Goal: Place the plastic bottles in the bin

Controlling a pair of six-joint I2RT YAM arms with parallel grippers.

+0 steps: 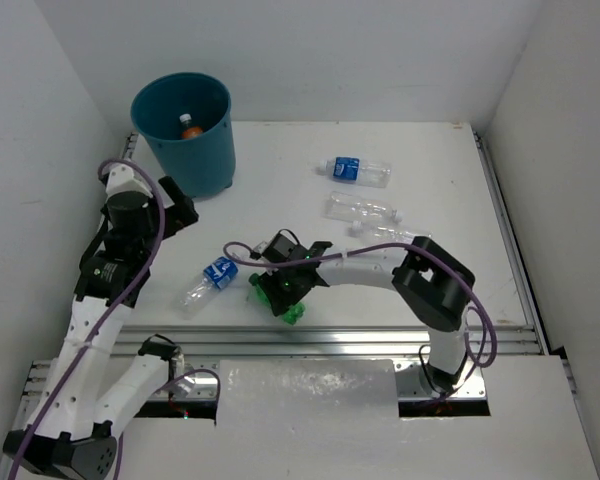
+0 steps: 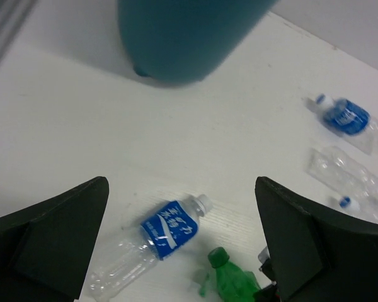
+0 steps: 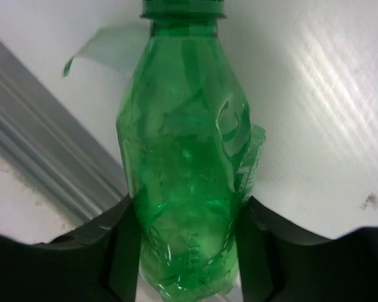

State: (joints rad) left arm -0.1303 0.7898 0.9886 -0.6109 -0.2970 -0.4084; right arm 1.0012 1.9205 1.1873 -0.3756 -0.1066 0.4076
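Observation:
The teal bin (image 1: 198, 160) stands at the far left, with an orange-labelled bottle (image 1: 190, 128) inside. My right gripper (image 1: 280, 285) is shut on the green bottle (image 3: 186, 157) near the table's front edge; its fingers (image 3: 123, 251) press both sides. The green bottle also shows in the top view (image 1: 293, 312). My left gripper (image 1: 185, 212) is open and empty, between the bin and a blue-labelled bottle (image 1: 212, 278) lying on the table. That bottle also shows in the left wrist view (image 2: 167, 233). Another blue-labelled bottle (image 1: 358, 171) and two clear bottles (image 1: 365, 209) (image 1: 385, 234) lie farther right.
An aluminium rail (image 1: 330, 335) runs along the table's front edge, close beside the green bottle (image 3: 44, 157). Another rail (image 1: 505, 230) lines the right side. White walls enclose the table on the left, back and right.

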